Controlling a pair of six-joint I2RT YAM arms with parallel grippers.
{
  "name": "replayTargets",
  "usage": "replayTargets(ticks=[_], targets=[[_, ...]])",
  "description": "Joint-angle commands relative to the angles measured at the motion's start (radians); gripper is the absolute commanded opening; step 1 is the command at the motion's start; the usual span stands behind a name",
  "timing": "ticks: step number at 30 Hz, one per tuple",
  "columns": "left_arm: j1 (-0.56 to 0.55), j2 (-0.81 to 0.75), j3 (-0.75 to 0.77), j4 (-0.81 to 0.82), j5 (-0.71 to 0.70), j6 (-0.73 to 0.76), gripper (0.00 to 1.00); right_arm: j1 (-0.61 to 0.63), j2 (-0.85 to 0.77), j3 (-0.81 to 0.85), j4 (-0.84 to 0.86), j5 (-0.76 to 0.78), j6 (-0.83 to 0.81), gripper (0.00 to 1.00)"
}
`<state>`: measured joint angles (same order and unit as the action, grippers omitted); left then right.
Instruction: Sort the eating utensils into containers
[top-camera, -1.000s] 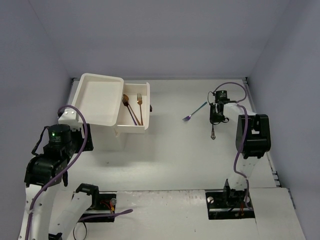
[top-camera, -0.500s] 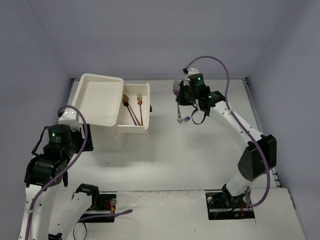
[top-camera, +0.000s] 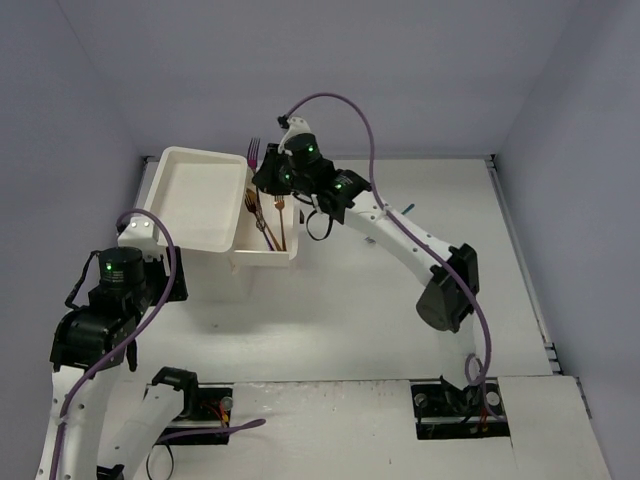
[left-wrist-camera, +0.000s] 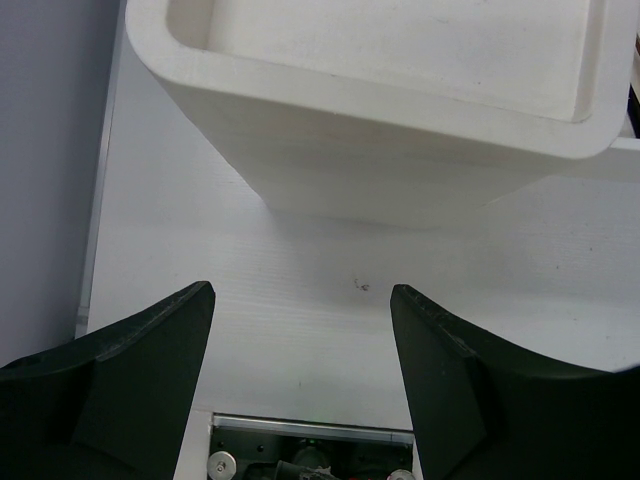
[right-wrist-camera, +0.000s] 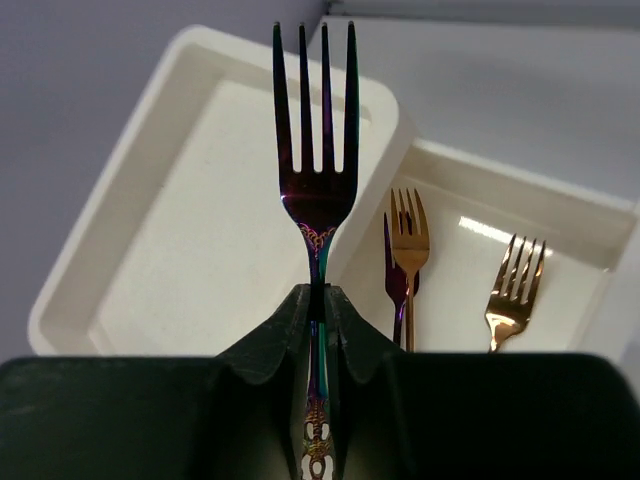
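Observation:
My right gripper (top-camera: 268, 172) is shut on an iridescent purple fork (top-camera: 254, 152), held tines up over the seam between the two white drawers. In the right wrist view the fork (right-wrist-camera: 316, 190) stands clamped between my fingers (right-wrist-camera: 290, 330). The upper drawer (top-camera: 170, 205) is empty. The lower drawer (top-camera: 291, 180) holds two gold forks (top-camera: 252, 205) (top-camera: 280, 205) and a dark iridescent utensil (top-camera: 267, 233). These also show in the right wrist view (right-wrist-camera: 408, 240) (right-wrist-camera: 510, 300) (right-wrist-camera: 392, 270). My left gripper (left-wrist-camera: 300, 300) is open and empty, high over the table in front of the drawer unit.
A slim teal piece (top-camera: 408, 210) shows on the table just past my right arm, mostly hidden by it. The drawer unit's white body (left-wrist-camera: 380, 160) fills the top of the left wrist view. Grey walls close in the table at back and sides.
My right arm has swung from the right side of the table leftward to over the drawers, carrying the iridescent fork. My left arm has not moved.

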<state>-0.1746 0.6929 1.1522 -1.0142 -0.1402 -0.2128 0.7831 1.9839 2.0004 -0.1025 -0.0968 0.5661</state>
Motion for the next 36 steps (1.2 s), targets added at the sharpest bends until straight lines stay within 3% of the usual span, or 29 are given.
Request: replayTargets(ticks=[1,5,11,17,23,36], targets=[[-0.006,0.019,0.04,0.026,-0.019,-0.008,0.68,0.007,0.028,0.054,0.04,0.011,0.034,0.19],[-0.007,0.02,0.04,0.026,-0.017,-0.008,0.68,0.002,-0.015,0.031,0.037,0.025,-0.037,0.41],[-0.006,0.026,0.04,0.026,-0.012,-0.007,0.68,-0.107,-0.193,-0.099,0.034,0.057,-0.17,0.53],[-0.008,0.028,0.04,0.026,-0.013,-0.007,0.68,-0.346,-0.299,-0.335,0.032,0.092,-0.272,0.54],[-0.011,0.039,0.041,0.026,-0.009,-0.005,0.68,-0.546,-0.24,-0.422,0.033,0.09,-0.4,0.54],[-0.012,0.045,0.041,0.027,-0.006,-0.004,0.68,-0.61,0.096,-0.273,0.035,0.035,-0.667,0.54]])
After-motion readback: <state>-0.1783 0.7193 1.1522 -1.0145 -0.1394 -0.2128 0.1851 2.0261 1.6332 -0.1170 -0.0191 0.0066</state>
